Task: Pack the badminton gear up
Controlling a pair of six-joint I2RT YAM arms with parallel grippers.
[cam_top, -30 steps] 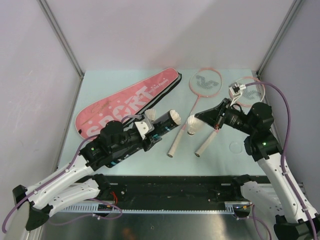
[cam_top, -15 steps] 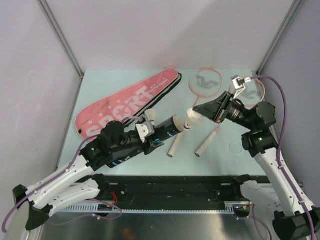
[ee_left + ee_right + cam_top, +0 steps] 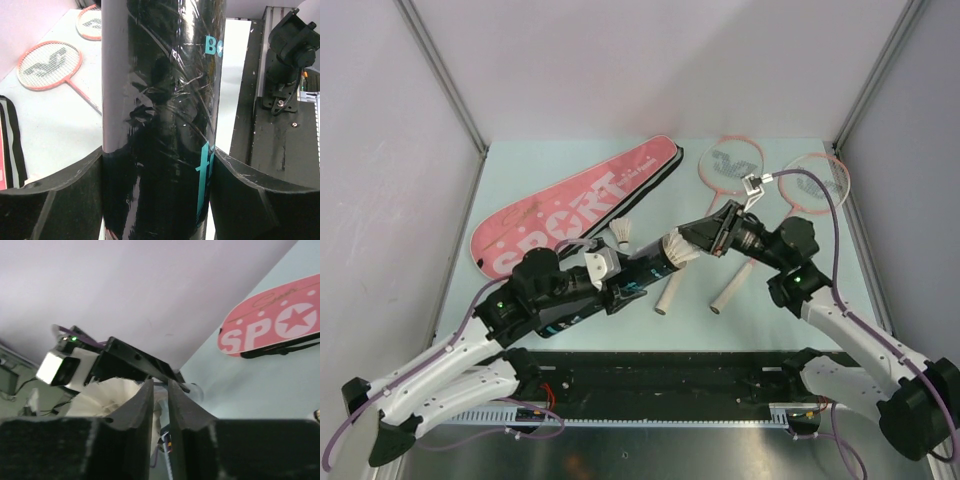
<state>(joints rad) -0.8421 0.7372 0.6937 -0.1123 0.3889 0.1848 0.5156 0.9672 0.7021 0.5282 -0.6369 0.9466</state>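
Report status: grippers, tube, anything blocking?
Left gripper clamped on black tube. Right gripper at tube mouth, shuttlecock there, grip unclear. Second shuttlecock loose beside bag. No obstruction seen.

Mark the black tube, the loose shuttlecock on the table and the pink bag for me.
black tube (image 3: 160, 125), left wrist view, middle of its glossy wall.
loose shuttlecock (image 3: 622, 232), top view, its white feathers.
pink bag (image 3: 570, 205), top view, the lettered face.

Soft even light — glare on tube (image 3: 160, 125)
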